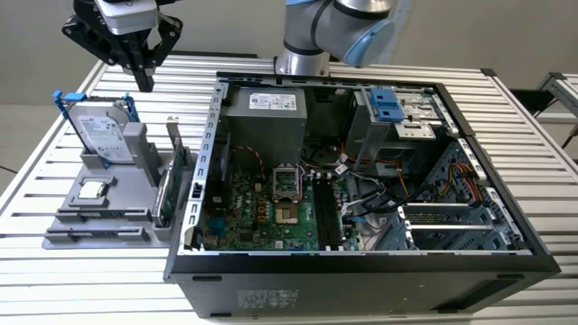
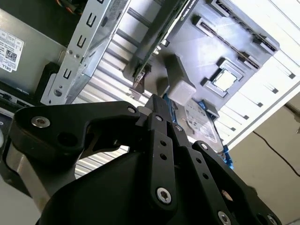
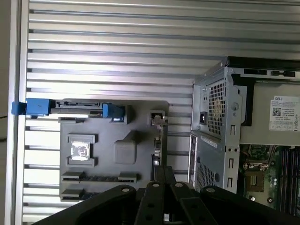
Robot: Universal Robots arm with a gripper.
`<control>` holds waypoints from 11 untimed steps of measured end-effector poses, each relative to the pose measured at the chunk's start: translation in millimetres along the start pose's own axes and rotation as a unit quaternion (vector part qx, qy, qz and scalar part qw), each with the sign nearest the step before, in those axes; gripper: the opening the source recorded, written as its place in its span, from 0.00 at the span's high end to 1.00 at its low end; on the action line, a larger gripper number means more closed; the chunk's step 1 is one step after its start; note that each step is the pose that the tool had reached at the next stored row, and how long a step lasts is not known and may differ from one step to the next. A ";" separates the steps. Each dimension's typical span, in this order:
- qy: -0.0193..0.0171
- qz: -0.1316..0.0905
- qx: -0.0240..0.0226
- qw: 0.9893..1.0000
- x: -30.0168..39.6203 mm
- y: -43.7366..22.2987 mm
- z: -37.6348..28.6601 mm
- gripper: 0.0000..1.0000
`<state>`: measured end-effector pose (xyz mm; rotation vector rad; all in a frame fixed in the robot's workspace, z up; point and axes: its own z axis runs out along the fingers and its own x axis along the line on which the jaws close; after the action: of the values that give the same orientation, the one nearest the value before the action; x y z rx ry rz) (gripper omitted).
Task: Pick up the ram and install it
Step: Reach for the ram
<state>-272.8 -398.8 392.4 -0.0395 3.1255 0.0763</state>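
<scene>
My gripper hangs high at the exterior view's left, above and behind the grey holder, touching nothing. Its black fingers are shut together with nothing between them, as the second wrist view also shows at the gripper. In the holder's front slots lie two long, narrow dark strips. I take the nearer-to-centre one for the ram, seen edge-on. I cannot tell it surely from an empty slot. The open computer case stands to the exterior view's right of the holder.
On the holder stand a silver hard drive in a blue frame, a green expansion card with a metal bracket and a small square chip. Black memory slots run along the motherboard. The arm's base rises behind the case.
</scene>
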 end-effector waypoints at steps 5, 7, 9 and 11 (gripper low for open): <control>0.000 0.000 0.000 1.000 13.6 0.3 -0.2 1.00; 0.000 0.000 0.000 1.000 19.0 0.5 -0.3 1.00; 0.001 0.000 0.000 1.000 24.3 0.6 -0.4 1.00; 0.001 0.000 0.000 1.000 29.1 0.7 -0.4 1.00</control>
<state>-301.9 -398.8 392.3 -0.0405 3.1268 0.0765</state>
